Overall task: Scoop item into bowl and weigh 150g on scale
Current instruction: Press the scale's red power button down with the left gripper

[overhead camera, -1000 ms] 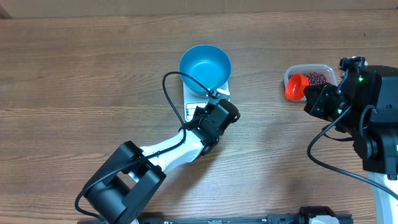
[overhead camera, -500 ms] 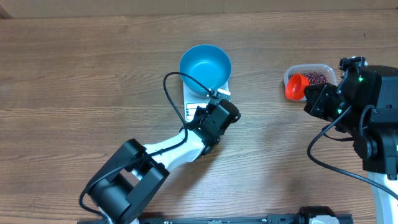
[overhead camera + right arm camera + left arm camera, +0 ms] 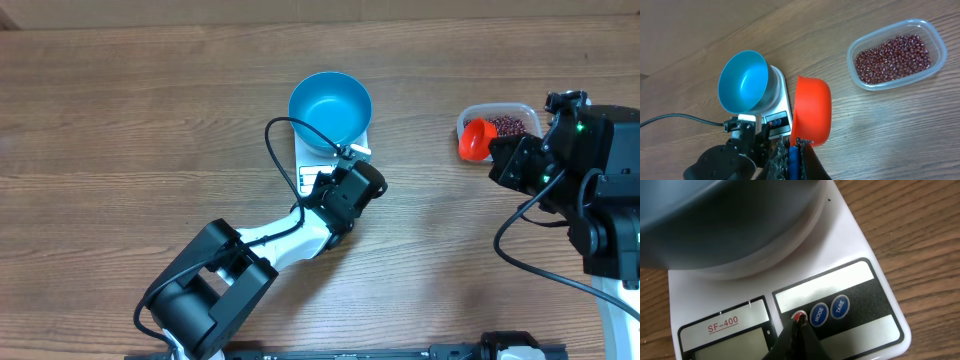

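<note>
Barely any change: left gripper (image 3: 799,324), jaws pinched shut and empty, stays on red button (image 3: 799,315) of scale (image 3: 852,227). Bowl (image 3: 330,105) just beyond is empty. Right gripper (image 3: 792,146) clamps empty scoop (image 3: 812,107); beans (image 3: 892,57) unscooped.

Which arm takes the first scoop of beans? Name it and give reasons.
Right. The right hand grips the orange scoop beside the clear tub of beans. The left hand is shut, its tip at the red button on the scale, far from the tub.
</note>
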{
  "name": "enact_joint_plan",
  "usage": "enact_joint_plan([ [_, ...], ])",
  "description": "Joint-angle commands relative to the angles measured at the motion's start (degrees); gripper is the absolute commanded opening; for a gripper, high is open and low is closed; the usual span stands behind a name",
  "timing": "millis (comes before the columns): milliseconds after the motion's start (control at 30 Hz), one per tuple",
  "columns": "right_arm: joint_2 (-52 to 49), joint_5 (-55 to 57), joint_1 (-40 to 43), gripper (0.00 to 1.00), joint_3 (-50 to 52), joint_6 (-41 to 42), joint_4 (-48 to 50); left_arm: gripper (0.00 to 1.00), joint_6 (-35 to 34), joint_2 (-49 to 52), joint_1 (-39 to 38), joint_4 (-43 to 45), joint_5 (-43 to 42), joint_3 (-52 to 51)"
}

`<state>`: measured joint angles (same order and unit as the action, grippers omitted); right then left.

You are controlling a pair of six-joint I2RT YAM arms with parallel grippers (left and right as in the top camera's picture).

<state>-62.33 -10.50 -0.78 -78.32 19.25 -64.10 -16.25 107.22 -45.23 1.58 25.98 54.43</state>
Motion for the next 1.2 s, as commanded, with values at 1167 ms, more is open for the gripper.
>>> enact_joint_plan([
  [1167,0.3,-0.2,0.2,0.04,-1.6,-0.5,0.3,0.04,6.7,1.2,1.6,0.6,-3.5,-0.5],
])
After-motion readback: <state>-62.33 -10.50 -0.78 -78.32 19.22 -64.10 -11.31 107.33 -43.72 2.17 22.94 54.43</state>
